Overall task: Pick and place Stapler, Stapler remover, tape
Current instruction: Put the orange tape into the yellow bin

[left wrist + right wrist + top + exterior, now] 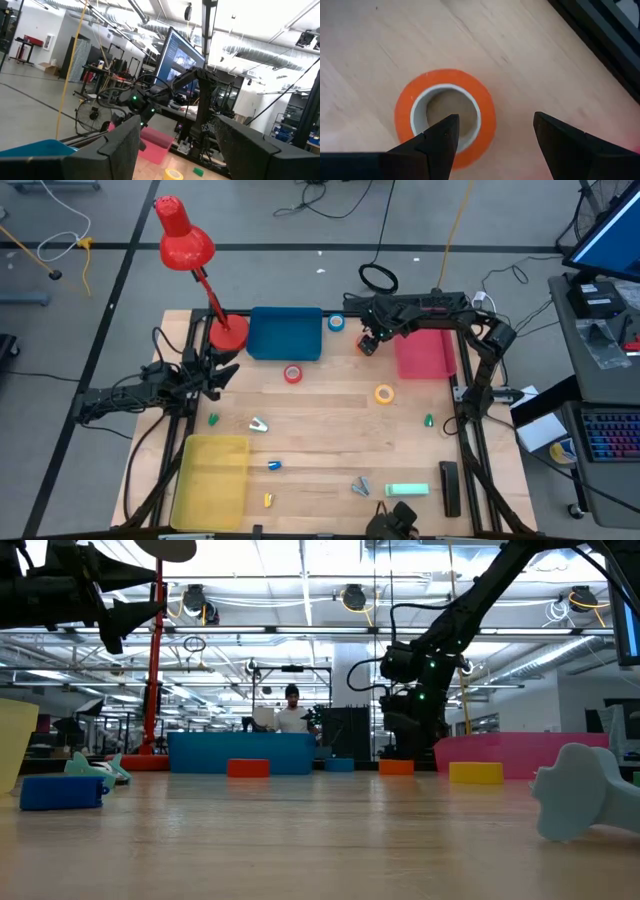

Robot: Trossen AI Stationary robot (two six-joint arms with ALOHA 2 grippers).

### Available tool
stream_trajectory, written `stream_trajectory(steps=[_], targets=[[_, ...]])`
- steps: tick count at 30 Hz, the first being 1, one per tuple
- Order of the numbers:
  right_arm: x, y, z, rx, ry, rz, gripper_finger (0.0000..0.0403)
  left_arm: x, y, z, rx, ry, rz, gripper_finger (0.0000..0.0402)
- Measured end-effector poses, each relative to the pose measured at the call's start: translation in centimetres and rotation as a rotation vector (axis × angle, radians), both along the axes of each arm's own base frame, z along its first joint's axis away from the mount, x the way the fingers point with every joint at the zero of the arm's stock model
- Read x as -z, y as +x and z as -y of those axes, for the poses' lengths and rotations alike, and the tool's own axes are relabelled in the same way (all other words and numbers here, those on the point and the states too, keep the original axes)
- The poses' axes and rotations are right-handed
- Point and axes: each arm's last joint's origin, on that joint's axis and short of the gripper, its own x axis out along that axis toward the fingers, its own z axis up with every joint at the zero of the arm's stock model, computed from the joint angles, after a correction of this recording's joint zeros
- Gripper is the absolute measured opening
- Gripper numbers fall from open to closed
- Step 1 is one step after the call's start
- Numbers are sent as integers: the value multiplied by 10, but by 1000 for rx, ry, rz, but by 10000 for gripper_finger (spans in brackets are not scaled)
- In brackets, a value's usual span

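Orange tape [445,117]: flat on the bare wood of the counter [330,430], hole up, at the far side between the blue bin [285,334] and the pink bin [424,353]. Directly under my right jaws.
Right jaws [492,137]: part open, holding nothing. One finger sits over the ring's hole, the other is clear of the roll over bare wood. In the high view they [368,340] hang over the roll, so the roll itself is covered there.
Red tape [293,374]: flat on the counter, just in front of the blue bin, apart from everything else.
Yellow tape [385,393]: flat on the counter, near the pink bin's front corner, well apart from the red roll.
Blue tape [336,322]: at the far edge, just beside the blue bin, between it and my right jaws.
Left jaws [222,376]: raised above the counter's left side, near the red lamp's base [228,333]. Fingers [120,147] parted with nothing between them, pointing across towards my right arm.
Yellow bin [212,477]: near left corner of the counter.
Other items: a mint-green block [408,490] and a black bar [449,487] lie near the front right edge; I cannot tell what either is. Small coloured bits are scattered over the middle of the counter.
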Motion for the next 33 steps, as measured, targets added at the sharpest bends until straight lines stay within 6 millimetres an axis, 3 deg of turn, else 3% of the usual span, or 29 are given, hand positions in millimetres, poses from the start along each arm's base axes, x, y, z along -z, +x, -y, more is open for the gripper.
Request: stream_trajectory(steps=[7,19,22,27,33], targets=[[5,-1,-2,42,4,27,225,0,0,0,3,-3,1,255],[-2,1,-6,82,14,60,39,-1,0,0,45,-110,44,255],[-20,3,-13,63,-19,107,30,-3,-1,0,52,-122,73,255],[-70,1,-31,21,-57,282,30,-10,-4,1,71,-152,161,255],[-144,2,-64,-107,-65,707,30,-18,-8,1,71,-126,253,255]])
